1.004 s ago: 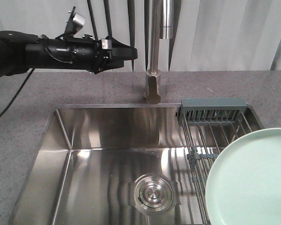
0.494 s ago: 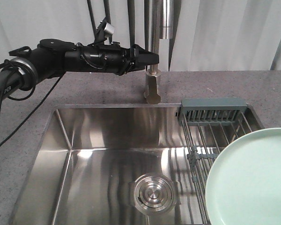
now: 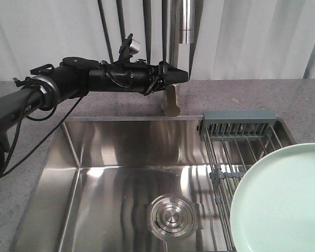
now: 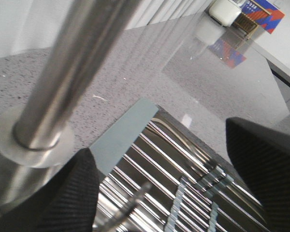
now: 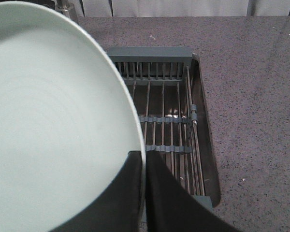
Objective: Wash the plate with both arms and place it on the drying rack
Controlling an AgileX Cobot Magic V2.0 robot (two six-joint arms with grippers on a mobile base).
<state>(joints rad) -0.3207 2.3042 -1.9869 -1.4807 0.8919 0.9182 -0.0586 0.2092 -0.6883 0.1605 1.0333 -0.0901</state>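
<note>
The pale mint-green plate (image 5: 53, 121) is held tilted over the right side of the sink, and it fills the lower right of the front view (image 3: 283, 199). My right gripper (image 5: 144, 183) is shut on its rim, one finger on each face. Under it lies the drying rack (image 5: 164, 106), its steel wires and grey-green caddy (image 3: 240, 126) spanning the sink's right end. My left arm reaches in from the left, and the left gripper (image 3: 178, 76) sits right beside the faucet stem (image 3: 171, 52). In the left wrist view its fingers (image 4: 266, 164) stand wide apart with the tip of the faucet's lever between them.
A steel sink basin (image 3: 94, 184) with a round drain (image 3: 170, 216) lies below. The faucet's steel column (image 4: 63, 72) rises close to the left finger. Speckled grey counter (image 5: 251, 96) surrounds the sink. A curtain hangs behind, and a box (image 4: 258, 14) sits far off.
My left arm has swung rightward from the left of the counter until its gripper reached the faucet stem. The plate and right gripper have stayed still.
</note>
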